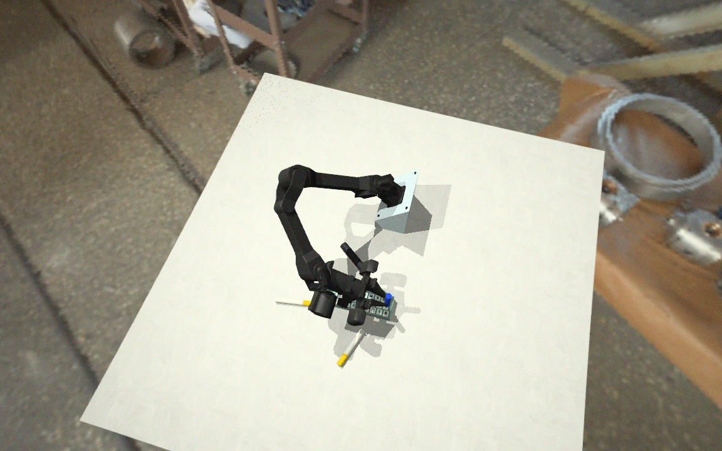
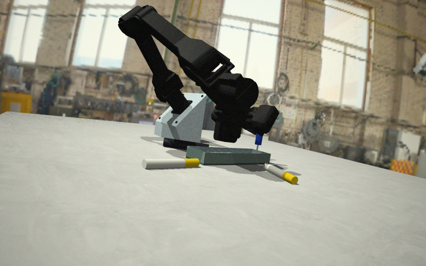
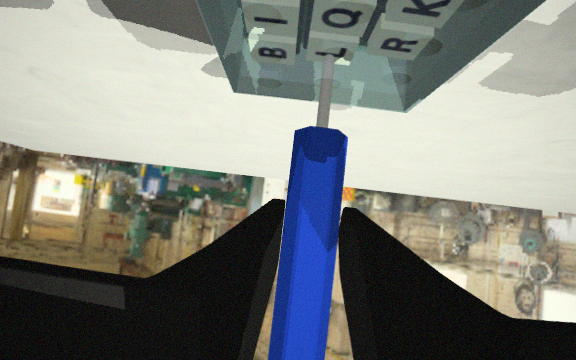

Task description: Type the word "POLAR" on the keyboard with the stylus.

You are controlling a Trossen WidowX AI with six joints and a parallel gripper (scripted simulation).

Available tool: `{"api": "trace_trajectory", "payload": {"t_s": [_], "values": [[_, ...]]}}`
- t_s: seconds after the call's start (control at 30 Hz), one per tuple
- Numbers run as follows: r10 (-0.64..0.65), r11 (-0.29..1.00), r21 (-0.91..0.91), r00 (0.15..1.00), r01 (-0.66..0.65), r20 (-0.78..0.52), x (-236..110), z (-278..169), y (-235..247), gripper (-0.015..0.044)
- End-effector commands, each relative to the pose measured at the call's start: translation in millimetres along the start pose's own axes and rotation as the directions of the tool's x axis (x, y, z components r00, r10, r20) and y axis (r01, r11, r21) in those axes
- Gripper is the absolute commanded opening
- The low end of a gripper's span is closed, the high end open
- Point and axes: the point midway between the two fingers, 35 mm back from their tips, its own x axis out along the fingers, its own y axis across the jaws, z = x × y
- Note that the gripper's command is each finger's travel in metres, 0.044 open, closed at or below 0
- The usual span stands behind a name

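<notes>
Matt blue stylus, translucent keyboard

Top cam sits way up high and off at an angle, looking down on the whole white worktop, with workshop floor and clutter around it. It's far out, so the arm and keyboard come out small.

Exterior cam is down low, barely above the worktop surface and slightly tilted, facing across it toward the arm and the grey base mount, brick walls and big windows behind. Medium distance.

Wrist cam rides on the gripper, looking out along the stylus, super close, and the picture reads upside down: keyboard on top.

All three share the keyboard corner under the stylus tip.
</notes>
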Motion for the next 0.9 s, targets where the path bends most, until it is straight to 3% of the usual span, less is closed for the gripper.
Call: {"api": "trace_trajectory", "payload": {"t_s": [0.0,0.43,0.53,0.63,0.87], "values": [[0.005,1.0,-0.003,1.0,-0.005,-0.003,-9.5,-15.7,1.3,0.0081],[-0.002,1.0,-0.005,1.0,0.002,0.0,-15.4,-28.8,-0.2,0.0085],[-0.002,1.0,-0.005,1.0,0.002,0.0,-15.4,-28.8,-0.2,0.0065],[-0.002,1.0,-0.005,1.0,0.002,0.0,-19.5,-26.4,1.9,0.0],[0.001,1.0,-0.005,1.0,-0.001,0.002,-47.2,-10.2,13.6,0.0]]}}
